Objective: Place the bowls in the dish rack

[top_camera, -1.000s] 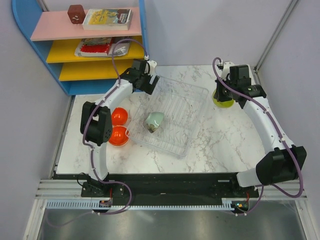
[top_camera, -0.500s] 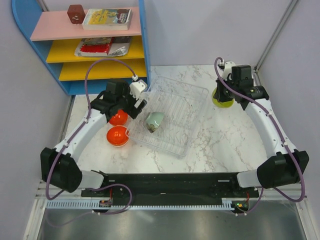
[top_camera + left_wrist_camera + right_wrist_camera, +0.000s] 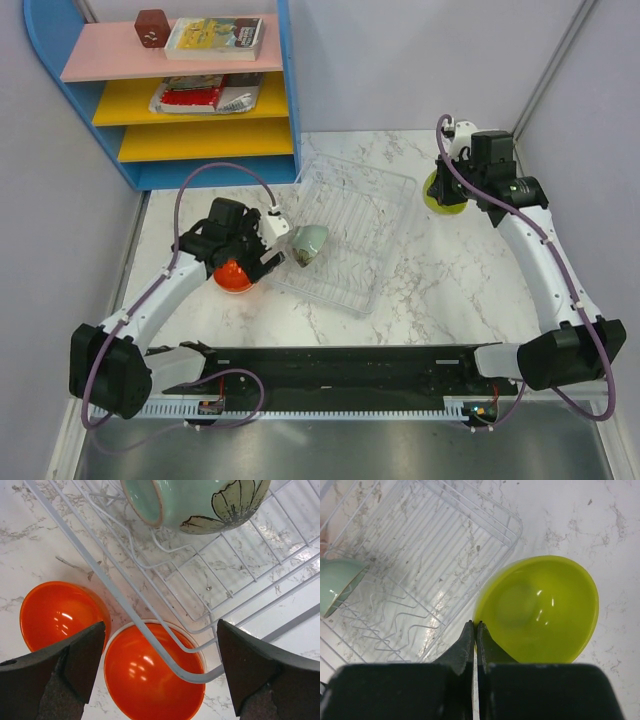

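The dish rack (image 3: pixel 350 225) lies mid-table with a pale green flowered bowl (image 3: pixel 310 242) tipped on its side in it. Two orange bowls (image 3: pixel 55 615) (image 3: pixel 145 680) sit on the marble by the rack's left edge; the rack's wire corner (image 3: pixel 200 675) overlaps the nearer one. My left gripper (image 3: pixel 160 635) hangs open above them, its fingers astride the nearer orange bowl (image 3: pixel 232 277). A yellow-green bowl (image 3: pixel 545 610) sits right of the rack (image 3: pixel 420 545). My right gripper (image 3: pixel 476 626) is shut on its left rim (image 3: pixel 437 196).
A blue shelf unit (image 3: pixel 190 130) with pink and yellow boards stands at the back left, holding a book (image 3: pixel 215 37), a brown cube (image 3: pixel 152 27) and packets. Grey walls close the back and right sides.
My left arm has swung from the rack's far-left corner down to the orange bowls, still open. The right gripper has shifted slightly with the yellow-green bowl in its grip.
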Controlling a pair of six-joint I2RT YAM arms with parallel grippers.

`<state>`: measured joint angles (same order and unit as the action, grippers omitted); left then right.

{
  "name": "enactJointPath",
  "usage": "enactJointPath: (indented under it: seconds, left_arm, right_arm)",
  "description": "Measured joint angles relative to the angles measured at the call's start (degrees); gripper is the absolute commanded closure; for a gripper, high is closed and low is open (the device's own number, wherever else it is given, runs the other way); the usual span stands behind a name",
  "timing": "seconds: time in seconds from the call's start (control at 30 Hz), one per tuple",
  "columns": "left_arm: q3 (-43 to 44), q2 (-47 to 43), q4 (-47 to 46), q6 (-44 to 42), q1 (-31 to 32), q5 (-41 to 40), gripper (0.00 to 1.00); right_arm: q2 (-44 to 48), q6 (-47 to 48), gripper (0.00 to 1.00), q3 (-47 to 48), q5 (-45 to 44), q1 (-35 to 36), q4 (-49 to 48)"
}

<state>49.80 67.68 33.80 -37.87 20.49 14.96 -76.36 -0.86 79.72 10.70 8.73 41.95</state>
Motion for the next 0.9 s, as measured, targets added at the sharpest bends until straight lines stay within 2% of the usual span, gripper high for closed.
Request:
enactJointPath:
  seconds: [0.47,0.7,0.9]
  left_arm:
    - [-0.68,-2.51,1.51,-0.17,-0.02,7.30,0.00]
    - [-0.68,-3.06,3.41,-0.24,0.90,10.86,0.00]
    - [-0.46,-7.04,7.65,-0.22,1.84,15.54,0.00]
  right_arm:
    - [4.42,-5.62,1.00,-1.22,19.80,0.17,-3.89]
    - [4.44,-6.49,1.00,-1.38,22.08,0.15,-5.14]
    - [4.66,-6.47,1.00,-1.38,22.05,0.15,-5.14]
